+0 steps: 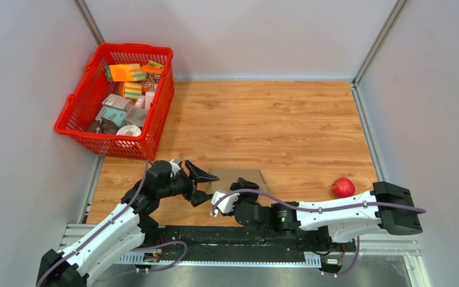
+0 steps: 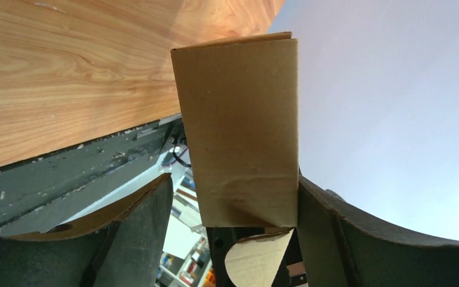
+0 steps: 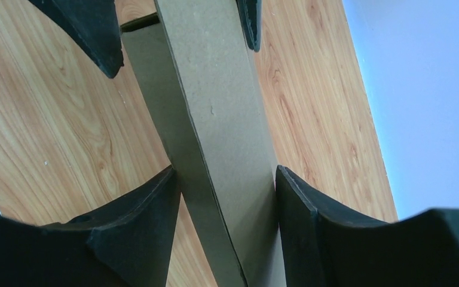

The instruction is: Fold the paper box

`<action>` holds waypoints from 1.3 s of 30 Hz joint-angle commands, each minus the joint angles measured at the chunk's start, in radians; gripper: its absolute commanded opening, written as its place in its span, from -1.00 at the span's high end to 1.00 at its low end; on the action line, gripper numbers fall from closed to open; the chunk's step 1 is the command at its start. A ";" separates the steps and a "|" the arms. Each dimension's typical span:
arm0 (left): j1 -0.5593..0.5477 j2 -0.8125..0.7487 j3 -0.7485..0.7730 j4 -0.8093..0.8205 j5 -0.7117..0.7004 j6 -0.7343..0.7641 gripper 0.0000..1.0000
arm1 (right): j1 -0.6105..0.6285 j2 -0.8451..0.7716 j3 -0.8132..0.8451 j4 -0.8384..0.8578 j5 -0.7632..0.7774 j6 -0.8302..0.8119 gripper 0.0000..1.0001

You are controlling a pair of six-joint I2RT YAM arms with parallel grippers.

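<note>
The paper box is brown cardboard, already folded into a box shape, lifted just off the near edge of the wooden table. My right gripper holds its near edge; in the right wrist view the cardboard strip runs up between both fingers of the right gripper, which press on it. My left gripper straddles the box's left end. In the left wrist view a cardboard panel stands between the fingers of the left gripper, resting against the right finger with a gap to the left one. A rounded flap hangs below.
A red apple lies on the table to the right of the box, close to my right arm. A red basket full of small packages stands at the back left. Grey walls enclose the table.
</note>
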 commanded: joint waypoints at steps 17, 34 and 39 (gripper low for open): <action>-0.001 -0.430 0.221 -0.421 -0.437 0.899 -0.28 | -0.188 -0.063 0.123 -0.391 -0.405 0.404 0.24; -0.205 0.010 0.302 -0.219 -0.391 1.436 -0.01 | -0.478 0.153 0.269 -0.490 -0.864 0.452 0.21; -0.211 0.104 0.338 -0.165 -0.388 1.461 -0.02 | -0.500 0.165 0.272 -0.489 -0.873 0.432 0.22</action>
